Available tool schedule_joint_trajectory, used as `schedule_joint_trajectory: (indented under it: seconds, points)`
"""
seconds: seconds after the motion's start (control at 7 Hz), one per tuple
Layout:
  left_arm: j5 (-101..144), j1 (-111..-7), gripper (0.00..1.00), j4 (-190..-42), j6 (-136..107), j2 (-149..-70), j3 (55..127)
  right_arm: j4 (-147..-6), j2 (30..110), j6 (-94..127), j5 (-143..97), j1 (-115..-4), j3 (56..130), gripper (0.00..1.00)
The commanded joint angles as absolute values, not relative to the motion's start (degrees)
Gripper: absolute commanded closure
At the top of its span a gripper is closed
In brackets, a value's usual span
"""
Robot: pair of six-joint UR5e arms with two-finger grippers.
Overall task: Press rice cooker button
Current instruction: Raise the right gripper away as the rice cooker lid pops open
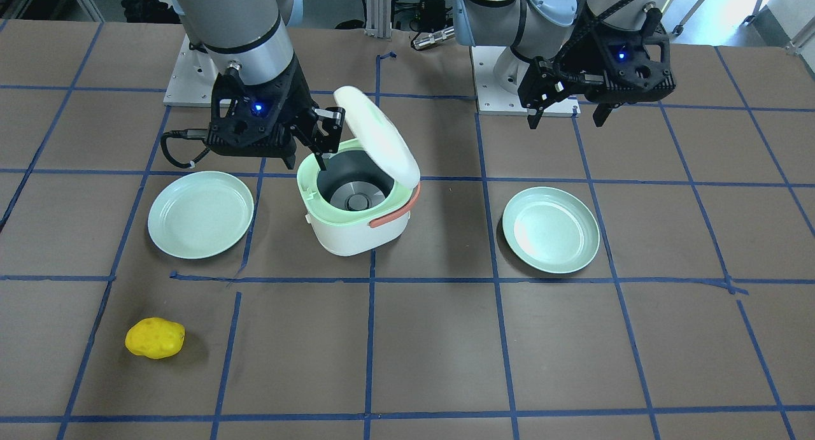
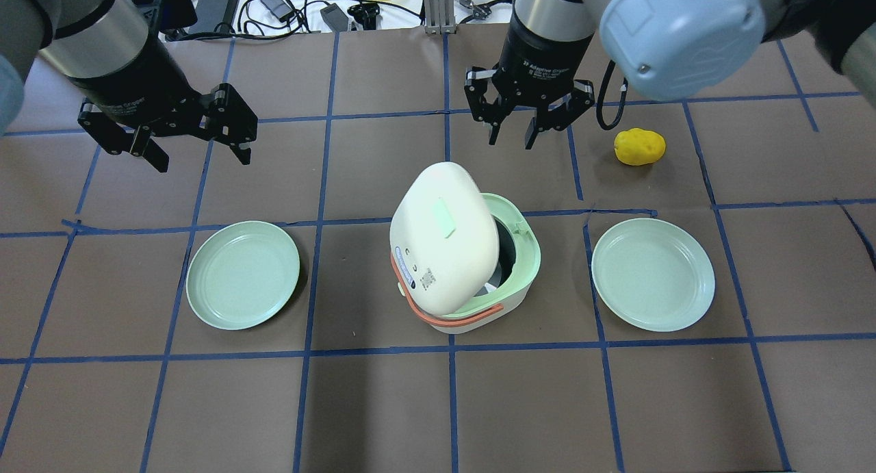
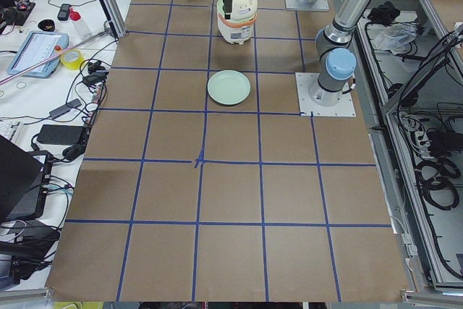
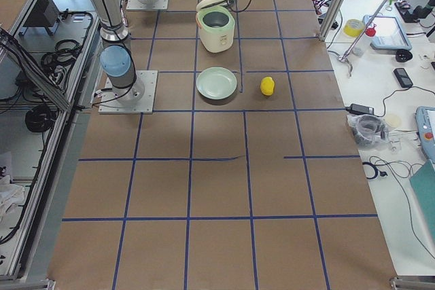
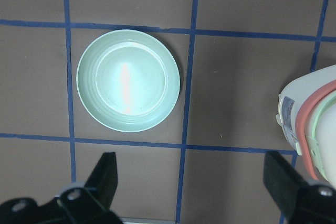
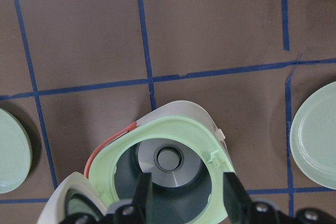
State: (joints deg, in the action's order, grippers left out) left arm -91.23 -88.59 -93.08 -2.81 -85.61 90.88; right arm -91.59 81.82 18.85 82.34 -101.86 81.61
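The white and mint rice cooker [image 1: 356,227] stands mid-table with its lid [image 2: 445,237] swung open, showing the grey inner pot [image 6: 168,158]. A small white latch tab [image 6: 221,132] sits on its rim. My right gripper [image 1: 309,156] hangs open well above the cooker's rim, beside the raised lid, and holds nothing; it also shows in the overhead view [image 2: 511,141] and the right wrist view [image 6: 186,192]. My left gripper [image 1: 566,123] is wide open and empty, high above the table, away from the cooker. It shows in the left wrist view [image 5: 194,182].
A mint plate [image 2: 243,274] lies on my left of the cooker and another plate [image 2: 653,274] on my right. A yellow lumpy object [image 2: 640,146] lies beyond the right plate. Blue tape lines grid the brown table.
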Motion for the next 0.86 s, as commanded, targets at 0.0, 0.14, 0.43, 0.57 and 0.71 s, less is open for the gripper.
schedule_joint_trajectory:
  seconds: [0.0,0.14,0.43,0.57,0.71]
  points:
    - [-91.23,-88.59,0.00,-93.08,-2.81,-85.61,90.88,-91.58,81.91,18.46,83.58,-98.02,79.80,0.00]
    - [-91.23,-88.59,0.00,-93.08,-2.81,-85.61,90.88,-91.50,81.91,17.24,85.93,-96.08,79.80,0.00]
    - [-91.23,-88.59,0.00,-93.08,-2.81,-85.61,90.88,-92.02,82.00,7.07,92.26,-95.28,79.98,0.00]
    - [-91.23,-88.59,0.00,-93.08,-2.81,-85.61,90.88,-92.02,82.70,6.51,92.89,-94.32,79.89,0.00]
    - [-91.23,-88.59,0.00,-93.08,-2.81,-85.61,90.88,-91.67,83.23,6.16,92.90,-92.22,80.24,0.00]
